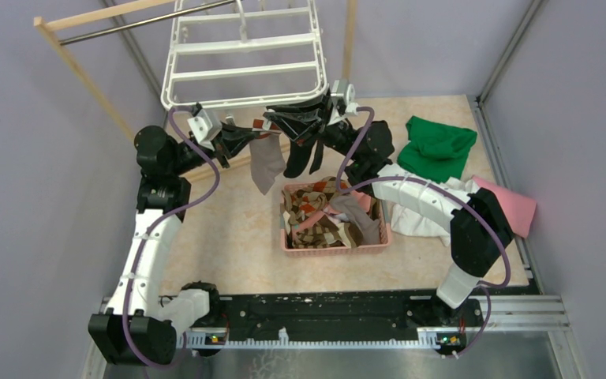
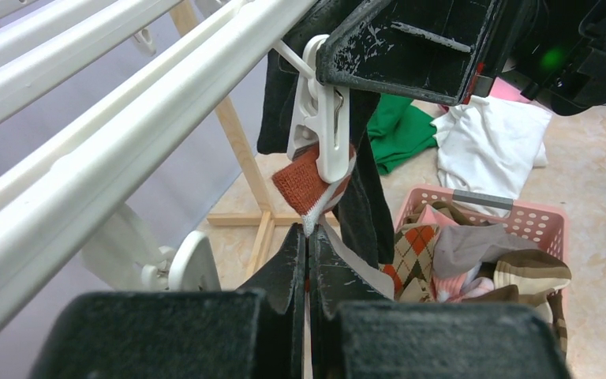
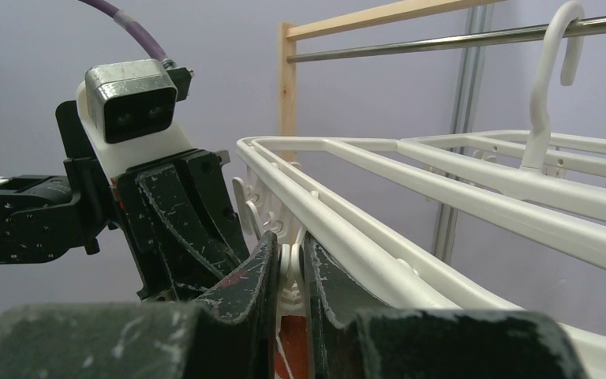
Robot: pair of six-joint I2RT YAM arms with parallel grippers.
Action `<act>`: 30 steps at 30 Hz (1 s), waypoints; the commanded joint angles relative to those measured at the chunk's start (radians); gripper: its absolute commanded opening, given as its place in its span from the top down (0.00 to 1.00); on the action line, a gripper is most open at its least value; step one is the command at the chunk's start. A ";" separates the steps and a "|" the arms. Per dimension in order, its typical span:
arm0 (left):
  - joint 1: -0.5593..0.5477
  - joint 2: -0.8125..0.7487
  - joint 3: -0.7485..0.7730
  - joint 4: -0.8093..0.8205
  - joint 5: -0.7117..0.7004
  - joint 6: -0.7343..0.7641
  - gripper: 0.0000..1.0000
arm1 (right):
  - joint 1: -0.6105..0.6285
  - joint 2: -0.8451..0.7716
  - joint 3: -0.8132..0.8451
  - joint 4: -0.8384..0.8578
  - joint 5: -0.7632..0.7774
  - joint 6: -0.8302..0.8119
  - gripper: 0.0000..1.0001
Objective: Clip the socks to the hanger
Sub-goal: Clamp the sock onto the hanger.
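Two socks at the hanger: a grey-brown sock with a rust cuff and a black sock hang side by side under the near rail of the hanger, the black one to the right
cuff: the rust cuff of the grey-brown sock sits in the mouth of a white clip that dangles from that rail
left gripper: fingers pressed together on the grey-brown sock's pale edge, just below the clip
right gripper: clamped on the upper end of the same clip, one finger on each side
hanger's place: hooked on the metal bar of the wooden rack, above the far part of the table
other socks: a heap of argyle, grey and pink ones in the pink basket, below the two grippers
cloths: green cloth, white cloth and pink cloth lie on the table to the right of the basket
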State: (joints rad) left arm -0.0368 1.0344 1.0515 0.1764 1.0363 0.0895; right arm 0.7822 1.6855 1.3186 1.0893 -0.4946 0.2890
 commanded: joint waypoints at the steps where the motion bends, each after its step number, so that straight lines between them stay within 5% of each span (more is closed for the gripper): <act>1: 0.003 -0.019 -0.013 0.088 0.027 -0.038 1.00 | 0.008 0.006 0.026 0.014 -0.063 0.003 0.96; 20: 0.004 -0.013 -0.031 0.150 0.029 -0.088 1.00 | 0.007 0.001 0.021 0.025 -0.076 0.017 0.65; 30: 0.004 -0.045 -0.042 0.133 -0.024 -0.088 0.91 | 0.003 -0.049 -0.029 0.009 -0.095 -0.031 0.38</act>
State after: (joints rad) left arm -0.0364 1.0313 1.0203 0.2699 1.0260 0.0055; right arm 0.7830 1.6852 1.3140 1.0843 -0.5491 0.2825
